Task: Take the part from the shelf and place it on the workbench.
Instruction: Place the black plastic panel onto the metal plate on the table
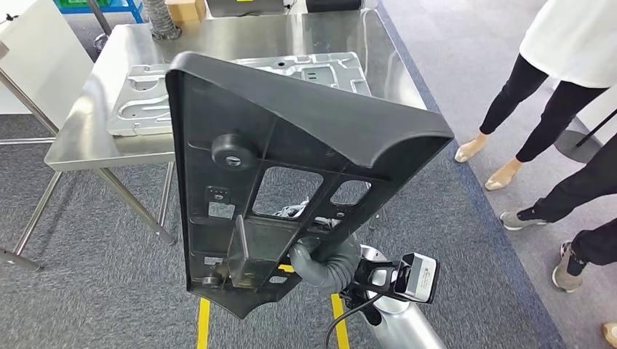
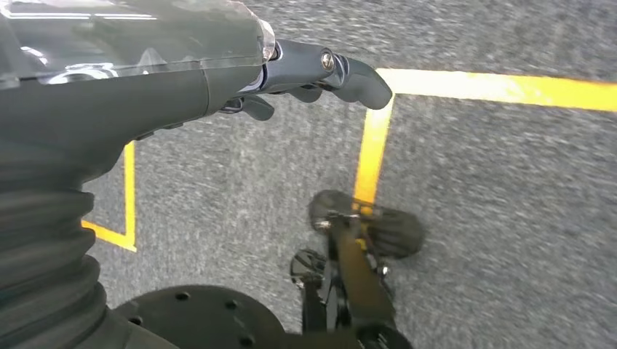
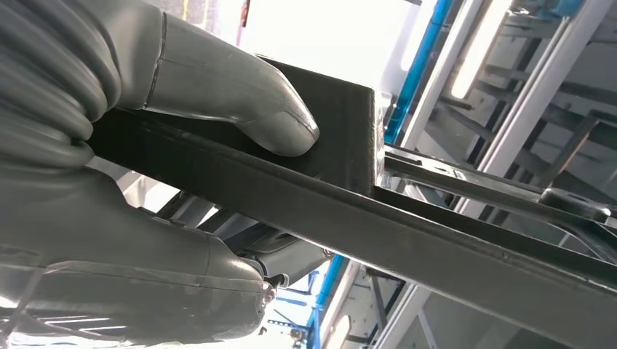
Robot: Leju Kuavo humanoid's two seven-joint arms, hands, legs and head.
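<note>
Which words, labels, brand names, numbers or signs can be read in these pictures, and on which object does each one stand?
No text can be read in any view.
Black part, held by the right hand: plain moulded surface, no label visible.
Metal plate on the workbench: stamped shapes, no writing.
Wrist camera: no marking legible.
Yellow floor lines: tape, not characters.

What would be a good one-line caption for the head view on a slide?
The right hand holds a large black part upright in front of a steel workbench with a grey panel on it.
</note>
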